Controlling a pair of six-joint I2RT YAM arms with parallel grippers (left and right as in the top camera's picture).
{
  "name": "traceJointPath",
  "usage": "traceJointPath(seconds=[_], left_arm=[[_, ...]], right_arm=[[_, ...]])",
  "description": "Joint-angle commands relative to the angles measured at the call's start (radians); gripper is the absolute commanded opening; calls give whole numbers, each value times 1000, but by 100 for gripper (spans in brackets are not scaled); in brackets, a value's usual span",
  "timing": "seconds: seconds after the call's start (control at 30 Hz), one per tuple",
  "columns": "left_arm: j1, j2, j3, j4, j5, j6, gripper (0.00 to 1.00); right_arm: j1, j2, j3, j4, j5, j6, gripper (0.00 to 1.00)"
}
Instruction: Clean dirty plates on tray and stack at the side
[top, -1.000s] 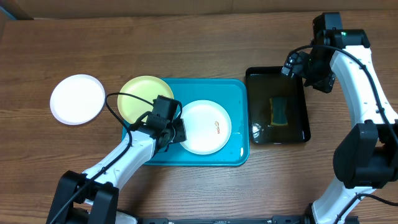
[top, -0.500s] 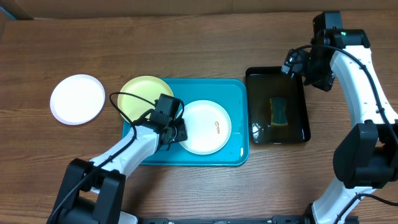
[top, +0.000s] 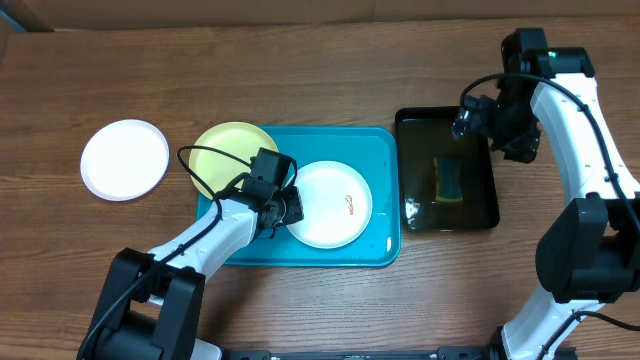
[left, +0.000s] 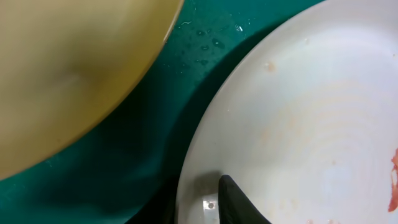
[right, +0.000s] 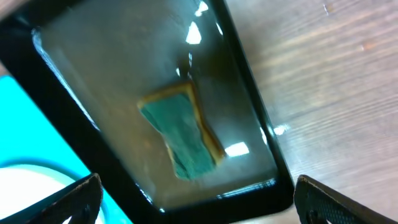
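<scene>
The left jaws had crept onto the rim of the smeared white plate (top: 335, 205) on the tray (top: 380, 150); whether they pinched it was unclear. The right jaws, spread, had shifted toward the sponge (top: 448, 178), so wiping looked near.

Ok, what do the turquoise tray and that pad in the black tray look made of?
The turquoise tray: likely smooth plastic, glossy; water droplets bead on it. The pad looks like a sponge, teal scrub face over yellowish foam, lying in the shiny black tray, probably plastic.
</scene>
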Motion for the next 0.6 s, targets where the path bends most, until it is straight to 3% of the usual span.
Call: traceJointPath(seconds=[0.0, 0.17, 0.3, 0.5, 0.53, 0.57], left_arm=[[-7, 41, -23, -13, 21, -22, 21], [-7, 41, -23, -14, 21, -29, 18], [-7, 41, -23, -14, 19, -34, 4], [-7, 41, -23, -41, -6, -89, 4], [-7, 41, -23, -42, -6, -89, 7], [-7, 41, -23, -44, -9, -90, 17]], right_arm=[[0, -5, -10, -29, 21, 10, 100], [38, -5, -10, -90, 26, 26, 100], [106, -3, -10, -94, 37, 26, 100], [206, -3, -15, -85, 180, 108, 100], [217, -3, -21, -80, 196, 125, 100], [225, -3, -30, -72, 212, 132, 100]])
